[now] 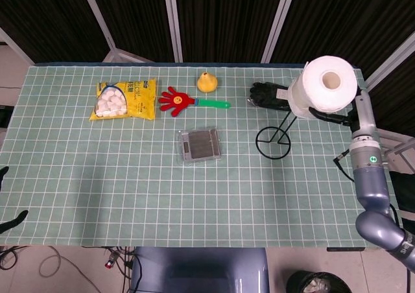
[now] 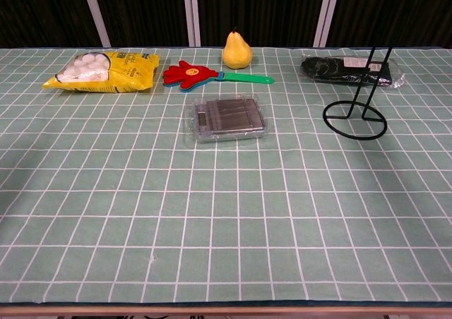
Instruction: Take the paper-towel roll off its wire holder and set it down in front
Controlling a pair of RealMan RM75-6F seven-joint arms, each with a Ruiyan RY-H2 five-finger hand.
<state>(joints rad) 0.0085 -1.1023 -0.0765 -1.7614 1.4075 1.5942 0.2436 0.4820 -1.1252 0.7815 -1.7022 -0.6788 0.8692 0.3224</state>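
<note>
In the head view my right hand (image 1: 332,117) grips the white paper-towel roll (image 1: 323,86) from its right side and holds it high above the table. The black wire holder (image 1: 275,139) stands bare below and to the left of the roll, its ring base on the cloth. The chest view shows only the holder (image 2: 357,116), with its upright rods rising out of frame; the roll and the hand are above that view. My left hand appears only at the left edge of the head view.
A pack of black gloves (image 1: 271,95) lies just behind the holder. A clear plastic case (image 1: 199,145) sits mid-table. Further back are a red hand-shaped clapper (image 1: 183,100), a yellow pear (image 1: 207,82) and a yellow bag of white balls (image 1: 124,99).
</note>
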